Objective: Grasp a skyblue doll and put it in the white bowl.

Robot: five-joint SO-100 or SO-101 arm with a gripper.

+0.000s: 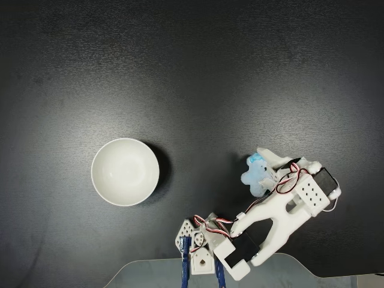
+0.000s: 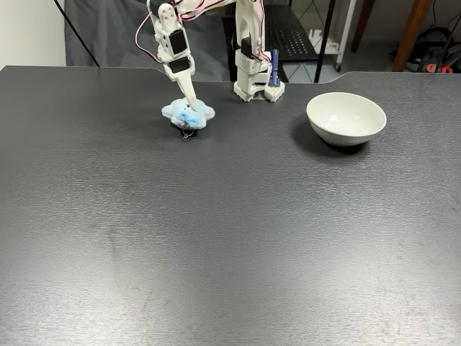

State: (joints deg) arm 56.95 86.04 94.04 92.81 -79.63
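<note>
Now the gripper [image 2: 191,114] is down on the skyblue doll [image 2: 189,112], fingers wide open at its fluff on the dark table [image 2: 230,238] — the grasp step, looks like. Next up, I'd say: close on it, lift clear and swing across to the white bowl [image 2: 346,118], well off to the side.

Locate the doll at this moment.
The doll lies on the table right of the bowl in the top-down fixed view, at the end effector tips.
</note>
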